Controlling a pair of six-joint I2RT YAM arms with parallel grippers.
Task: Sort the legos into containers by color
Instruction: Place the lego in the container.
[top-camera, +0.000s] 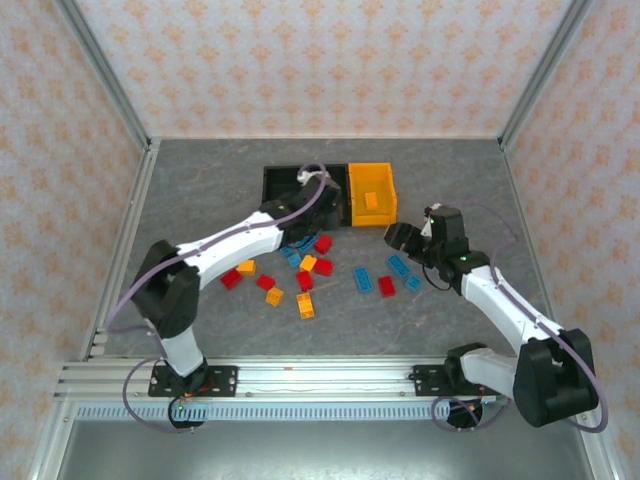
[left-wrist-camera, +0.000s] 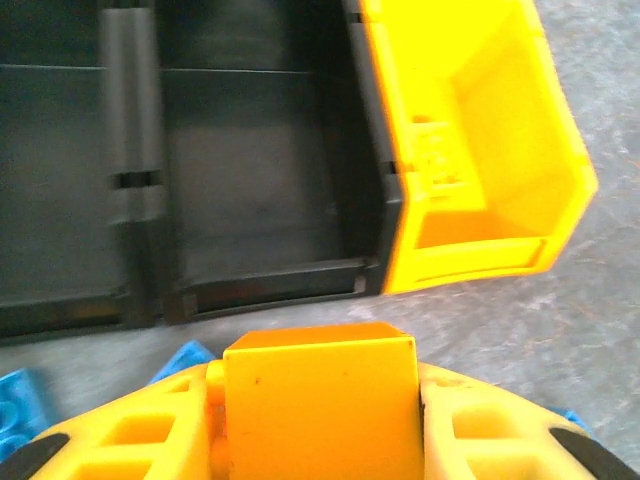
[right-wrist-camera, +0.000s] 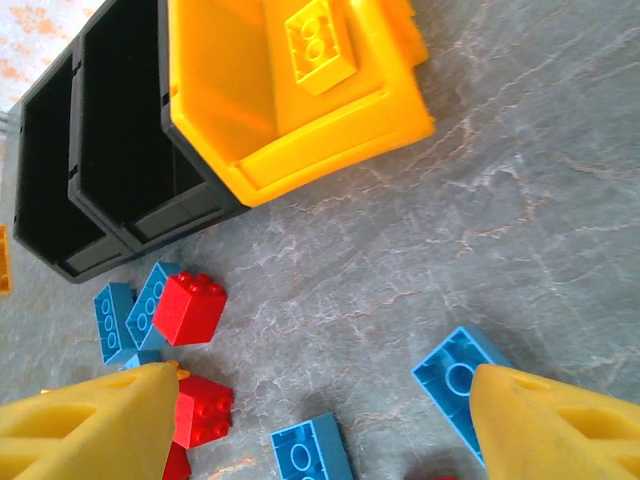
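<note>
Here, loose bricks (top-camera: 305, 280) in red, blue and orange lie scattered at all angles on the near half of the grey table (top-camera: 200, 200). The right arm reaches from its base toward the far left. Its right gripper (top-camera: 402, 238) hangs with fingers (right-wrist-camera: 90, 425) spread wide over a blue brick (right-wrist-camera: 455, 375) that lies aslant. The left arm bends at the elbow and stretches far right. There the left gripper (top-camera: 312, 190) pinches an orange brick (left-wrist-camera: 320, 400) by the near wall of the middle black bin (left-wrist-camera: 260, 180). The brick's smooth face is toward the wrist camera, and its long axis cannot be told. Beyond, a yellow brick (top-camera: 371, 199) lies lengthwise, near to far, in the yellow bin (top-camera: 385, 180) at the row's right end.
</note>
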